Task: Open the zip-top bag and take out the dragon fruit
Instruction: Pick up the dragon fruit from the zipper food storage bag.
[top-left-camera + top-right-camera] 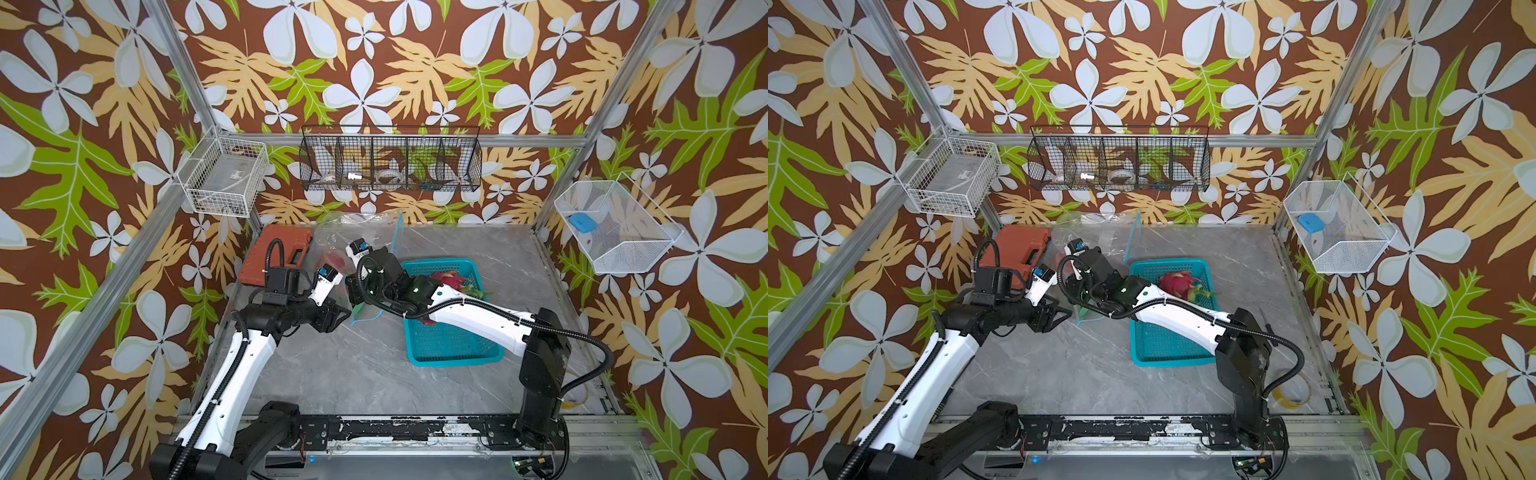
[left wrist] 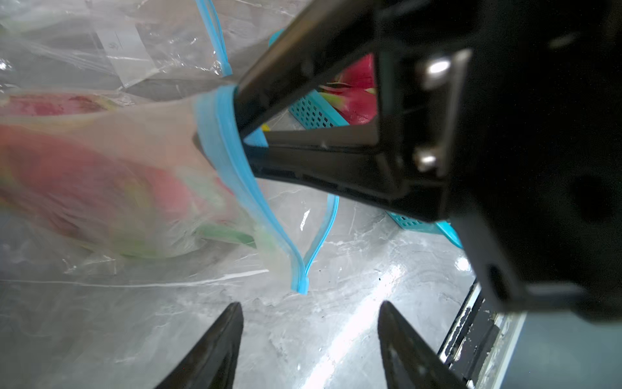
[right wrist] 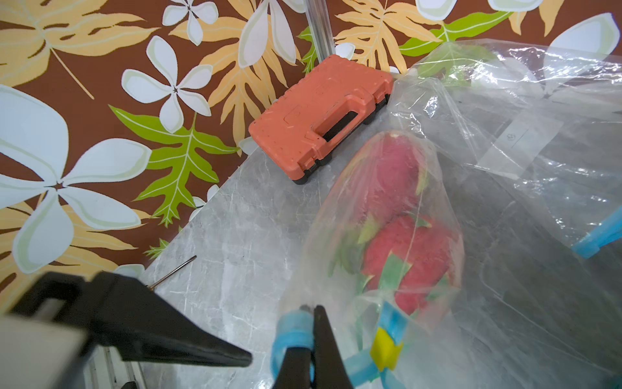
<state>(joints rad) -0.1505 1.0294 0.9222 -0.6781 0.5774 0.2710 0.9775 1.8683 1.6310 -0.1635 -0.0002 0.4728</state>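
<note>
The right gripper (image 3: 311, 323) has its jaws pinched shut on the blue zip strip of the bag (image 3: 387, 215), holding one lip of the mouth up off the bench (image 1: 353, 361). The left gripper (image 2: 306, 323) has its jaws parted and empty, just short of the hanging loop of zip strip (image 2: 303, 266), which sags open below the right jaws.

Two dragon fruits (image 3: 400, 222) are still in the bag, lying one behind the other, so their shared long axis runs from the bag's mouth back toward the far left corner of the bench, where the orange tool case (image 3: 319, 124) sits. From the left jaws, the nearer fruit lies just beyond the zip strip, inside the mouth. The left arm is the free one and looks best placed to take the other lip or reach in along that axis.

At least one more dragon fruit (image 1: 1177, 282) already lies in the teal basket (image 1: 1163, 349) right of the bag.

A white label on the bag (image 3: 515, 141) carries a small mark too small to read; no other writing is legible.
</note>
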